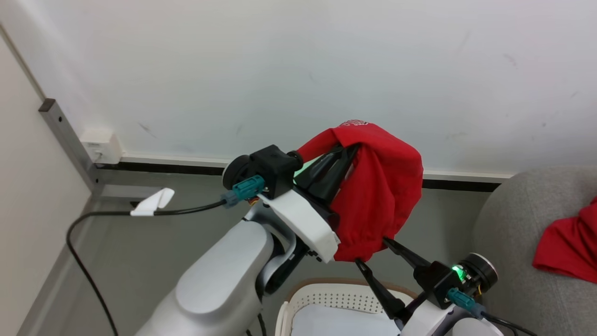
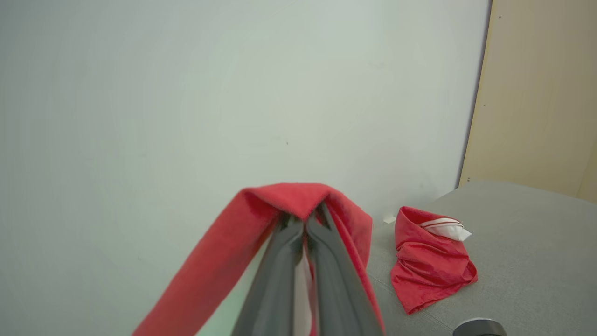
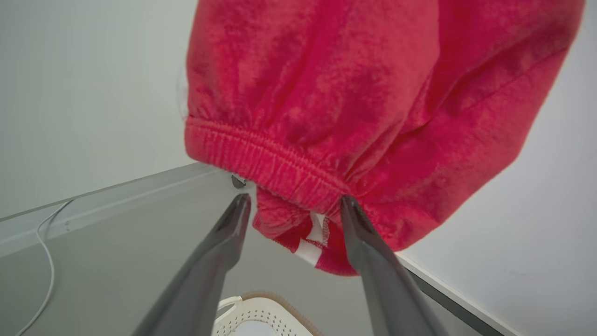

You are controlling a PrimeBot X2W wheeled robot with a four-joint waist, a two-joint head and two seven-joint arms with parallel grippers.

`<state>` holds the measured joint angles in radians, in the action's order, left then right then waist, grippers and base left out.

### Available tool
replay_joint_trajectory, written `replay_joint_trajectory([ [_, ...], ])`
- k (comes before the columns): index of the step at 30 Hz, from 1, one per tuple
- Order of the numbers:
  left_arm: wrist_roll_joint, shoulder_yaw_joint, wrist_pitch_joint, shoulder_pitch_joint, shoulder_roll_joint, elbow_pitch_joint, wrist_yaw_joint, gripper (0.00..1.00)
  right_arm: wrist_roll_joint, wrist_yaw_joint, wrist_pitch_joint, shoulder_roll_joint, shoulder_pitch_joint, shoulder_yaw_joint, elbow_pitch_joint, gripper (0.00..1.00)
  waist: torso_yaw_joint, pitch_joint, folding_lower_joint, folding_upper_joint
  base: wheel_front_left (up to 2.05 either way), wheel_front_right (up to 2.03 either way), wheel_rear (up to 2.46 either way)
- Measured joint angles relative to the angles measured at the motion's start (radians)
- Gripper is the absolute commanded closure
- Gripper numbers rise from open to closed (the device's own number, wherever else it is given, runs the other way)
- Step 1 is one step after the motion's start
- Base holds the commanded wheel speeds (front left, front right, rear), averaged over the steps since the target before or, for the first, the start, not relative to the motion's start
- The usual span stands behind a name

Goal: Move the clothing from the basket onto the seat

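**Red shorts (image 1: 382,186) hung above basket (image 1: 326,285)**

The left tool (image 2: 305,224) gripped them; the basket's pale liner (image 1: 340,323) showed inside. The right tool (image 3: 295,199) stood open at the elastic hem. A red top (image 1: 569,247) lay on the grey seat (image 1: 513,224).

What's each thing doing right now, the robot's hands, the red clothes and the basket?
left gripper: shut on the red shorts, held up high.
right gripper: open, fingers either side of the shorts' bottom edge.
red shorts: hanging draped over the left gripper, above the basket.
red top: crumpled on the seat.
basket: upright, pale liner visible inside.
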<state>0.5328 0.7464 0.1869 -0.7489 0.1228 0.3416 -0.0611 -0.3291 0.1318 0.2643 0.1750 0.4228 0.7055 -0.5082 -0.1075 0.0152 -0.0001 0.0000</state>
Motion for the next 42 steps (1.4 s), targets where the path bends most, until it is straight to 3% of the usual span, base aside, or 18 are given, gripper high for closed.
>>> replay_joint_trajectory([
  [15,0.032,0.066,-0.027,0.027,-0.029,-0.053,-0.012,1.0,0.09,0.0,0.0,-0.055,0.003,-0.15,-0.026,0.0,-0.074,0.019,0.0,0.0,0.0,0.0,0.0],
  [16,0.032,0.068,-0.028,0.03,-0.029,-0.053,-0.012,1.0,0.09,0.0,0.0,-0.058,0.003,-0.154,-0.026,0.62,-0.078,0.019,0.0,0.0,0.0,0.0,0.0],
  [17,0.032,0.069,-0.028,0.032,-0.029,-0.052,-0.012,1.0,0.09,0.0,0.0,-0.062,0.003,-0.158,-0.026,1.0,-0.081,0.019,0.0,0.0,0.0,0.0,0.0],
  [41,0.043,0.064,-0.002,0.038,0.0,-0.001,0.0,1.0,0.027,0.0,0.0,-0.056,-0.015,-0.238,0.089,1.0,-0.031,-0.013,0.0001,0.0,0.0,0.0,0.0],
  [42,0.044,0.064,-0.001,0.038,0.002,0.002,0.0,0.81,0.028,0.0,0.0,-0.055,-0.016,-0.244,0.097,1.0,-0.029,-0.014,0.0001,0.0,0.0,0.0,0.0],
])
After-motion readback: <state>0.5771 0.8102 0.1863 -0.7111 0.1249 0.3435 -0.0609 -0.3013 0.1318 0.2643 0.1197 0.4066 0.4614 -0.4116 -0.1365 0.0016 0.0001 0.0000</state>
